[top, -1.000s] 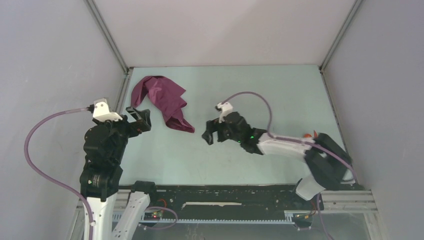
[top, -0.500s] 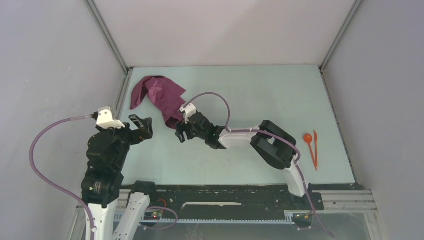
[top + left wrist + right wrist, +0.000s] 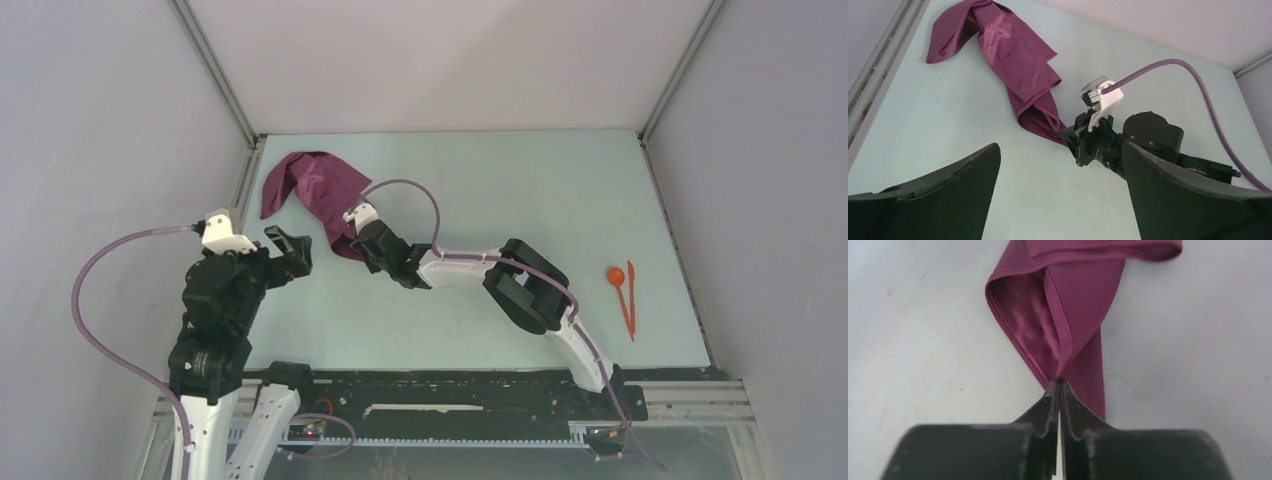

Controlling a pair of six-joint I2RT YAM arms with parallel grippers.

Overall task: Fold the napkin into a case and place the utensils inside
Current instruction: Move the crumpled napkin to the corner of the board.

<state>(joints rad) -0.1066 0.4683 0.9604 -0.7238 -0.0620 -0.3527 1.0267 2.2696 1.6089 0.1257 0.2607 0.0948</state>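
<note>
At far left: my left gripper (image 3: 289, 252), jaws wide apart, holding nothing, near the cloth's left side but not touching it.

Left of centre, toward the back corner: napkin (image 3: 318, 188), maroon, bunched into a twisted strip, not yet spread or folded.

At the napkin's near tip: my right gripper (image 3: 1058, 386). A second ago it stood mid-table with its jaws parted. It has since swung across and now pinches the hem at that tip, fingers pressed together with only cloth between them. My judgement: the grasp for spreading looks made, and folding has not begun.

At far right: utensils (image 3: 622, 292), two orange pieces side by side on the table (image 3: 500, 190), well apart from the napkin.
</note>
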